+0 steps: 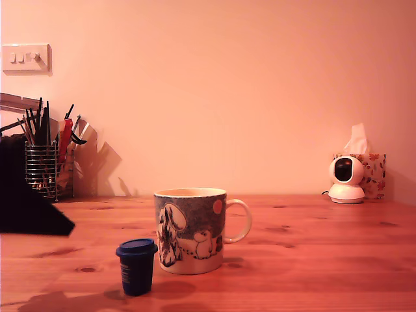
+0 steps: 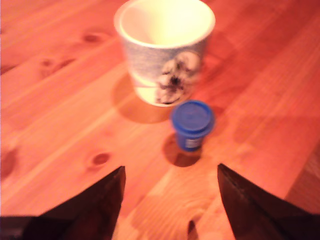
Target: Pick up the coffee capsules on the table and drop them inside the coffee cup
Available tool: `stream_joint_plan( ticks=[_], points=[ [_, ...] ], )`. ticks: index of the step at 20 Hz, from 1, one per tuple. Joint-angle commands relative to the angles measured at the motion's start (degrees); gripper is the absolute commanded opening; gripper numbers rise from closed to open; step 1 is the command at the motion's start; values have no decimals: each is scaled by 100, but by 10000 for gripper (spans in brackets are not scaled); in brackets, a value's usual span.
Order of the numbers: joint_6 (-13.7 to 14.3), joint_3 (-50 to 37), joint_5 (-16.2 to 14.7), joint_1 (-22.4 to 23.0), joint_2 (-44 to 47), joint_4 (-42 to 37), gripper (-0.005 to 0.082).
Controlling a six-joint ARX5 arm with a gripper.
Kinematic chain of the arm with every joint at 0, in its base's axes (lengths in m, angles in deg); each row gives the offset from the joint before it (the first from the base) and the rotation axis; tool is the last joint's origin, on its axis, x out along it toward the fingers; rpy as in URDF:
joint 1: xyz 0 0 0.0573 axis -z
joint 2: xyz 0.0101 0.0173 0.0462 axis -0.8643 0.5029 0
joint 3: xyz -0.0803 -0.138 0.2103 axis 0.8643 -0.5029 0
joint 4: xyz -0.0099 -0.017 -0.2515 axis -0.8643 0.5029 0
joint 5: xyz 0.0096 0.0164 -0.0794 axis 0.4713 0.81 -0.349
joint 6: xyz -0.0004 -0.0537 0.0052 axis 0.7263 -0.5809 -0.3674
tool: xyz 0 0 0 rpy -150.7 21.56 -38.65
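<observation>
— Fingers (image 2: 100, 210) spread wide on the gripper (image 2: 170, 200), gripping nothing. Capsule (image 2: 192, 124) upright on the table (image 2: 60, 115), lid up, just beside the mug (image 2: 165, 50), on its near side.

— Risk?

— Close to the mug wall; probably clips the ceramic with a fingertip on the way down. Could also tip the capsule with an off-centre squeeze on that taper.

— And at the drop?

— Possibly bounces off the rim with an early release.

wall (image 1: 227, 84): plain, warmly lit | switch (image 1: 25, 58): mounted at 10 o'clock | table (image 1: 312, 260): knotty pine | tissue box (image 1: 372, 174): set at 3 o'clock
</observation>
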Motion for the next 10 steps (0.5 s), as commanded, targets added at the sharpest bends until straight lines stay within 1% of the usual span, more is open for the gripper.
stream_joint_plan(
  ticks=[1, 7, 9, 10],
  points=[
    [111, 15, -129, 17, 162, -190, 531],
    [181, 15, -487, 17, 649, -616, 528],
    [361, 20, -599, 17, 813, -765, 528],
    [372, 28, -608, 17, 901, -822, 528]
  ],
)
